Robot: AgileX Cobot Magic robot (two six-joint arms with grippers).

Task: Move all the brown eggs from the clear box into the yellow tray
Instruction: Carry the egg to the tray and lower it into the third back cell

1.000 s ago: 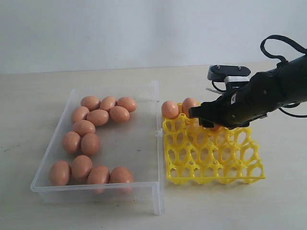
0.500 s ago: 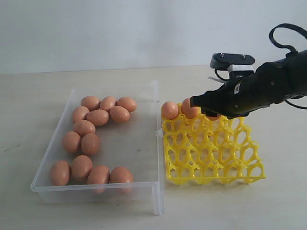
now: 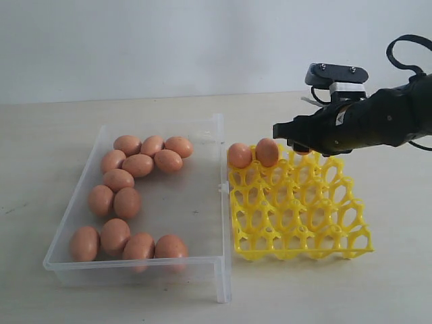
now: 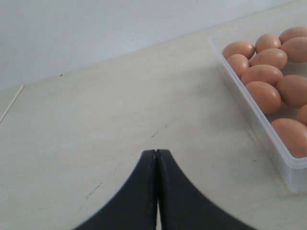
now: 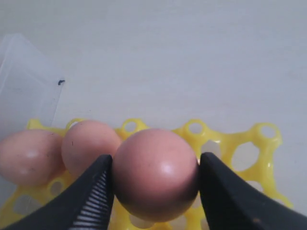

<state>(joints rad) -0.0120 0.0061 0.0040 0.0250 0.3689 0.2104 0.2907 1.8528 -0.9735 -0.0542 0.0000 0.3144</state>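
Several brown eggs lie in the clear box on the left. Two more eggs stand in the back-left cells of the yellow tray. My right gripper hovers just above the tray's back row. In the right wrist view this gripper is shut on a brown egg, with both fingers against its sides and the tray under it. The exterior view hides most of that egg behind the arm. My left gripper is shut and empty, over bare table beside the box.
The box's small clasp sits between the box and the tray. Most tray cells hold nothing. The right arm's black cable loops above the wrist. A pale wall rises behind the table.
My right gripper has risen and drawn back to the right above the tray's back row, with the egg between its fingers. The eggs in the box and tray have not moved.
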